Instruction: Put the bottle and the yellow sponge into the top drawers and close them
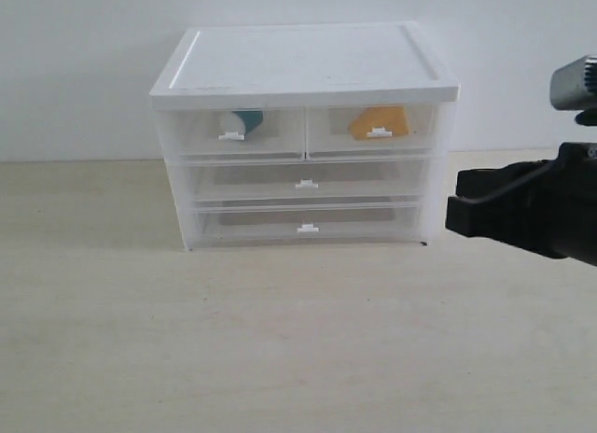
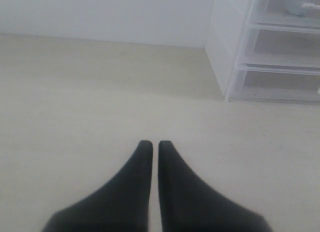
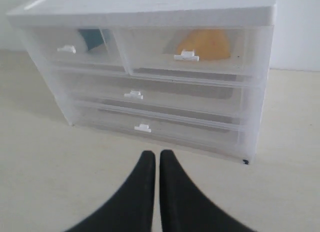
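Observation:
The bottle (image 1: 247, 123) lies inside the top left drawer (image 1: 233, 132), its teal label showing through the clear front; it also shows in the right wrist view as the bottle (image 3: 95, 38). The yellow sponge (image 1: 380, 121) sits inside the top right drawer (image 1: 373, 128), seen too as the yellow sponge (image 3: 205, 44). Both top drawers are pushed in flush. My right gripper (image 3: 156, 154) is shut and empty, hovering over the table in front of the unit. My left gripper (image 2: 151, 143) is shut and empty, off to the unit's left.
The white-topped drawer unit (image 1: 303, 64) stands at the back of the pale wooden table (image 1: 280, 340), against a white wall. Two full-width drawers (image 1: 306, 181) below are closed. The right arm's black body (image 1: 532, 209) enters from the right edge.

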Robot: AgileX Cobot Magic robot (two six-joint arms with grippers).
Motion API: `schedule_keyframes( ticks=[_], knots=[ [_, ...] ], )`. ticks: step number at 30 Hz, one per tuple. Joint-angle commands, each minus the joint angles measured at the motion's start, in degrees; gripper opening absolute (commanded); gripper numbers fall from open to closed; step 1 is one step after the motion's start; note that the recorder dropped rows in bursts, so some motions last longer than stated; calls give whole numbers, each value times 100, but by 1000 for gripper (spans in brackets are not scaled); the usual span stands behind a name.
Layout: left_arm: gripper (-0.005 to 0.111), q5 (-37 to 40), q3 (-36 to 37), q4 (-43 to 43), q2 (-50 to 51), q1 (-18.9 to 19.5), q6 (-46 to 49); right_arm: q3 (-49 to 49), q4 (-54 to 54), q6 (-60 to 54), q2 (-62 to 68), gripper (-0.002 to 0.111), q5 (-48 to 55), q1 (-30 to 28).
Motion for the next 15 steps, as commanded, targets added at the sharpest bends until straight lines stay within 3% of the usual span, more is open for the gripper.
schedule_keyframes(
  ticks=[1,7,11,15],
  knots=[
    [4,-7,21,29,-18,21,-58,-1,-50,-792,-51,0,247,-23],
    [4,-7,21,29,-18,21,-58,-1,-50,-926,-237,0,423,-53],
    [4,-7,21,29,-18,21,-58,93,-10,-631,-1377,0,968,-166],
    [4,-7,21,29,-18,21,-58,610,-10,-643,-3032,0,744,-386]
  ],
)
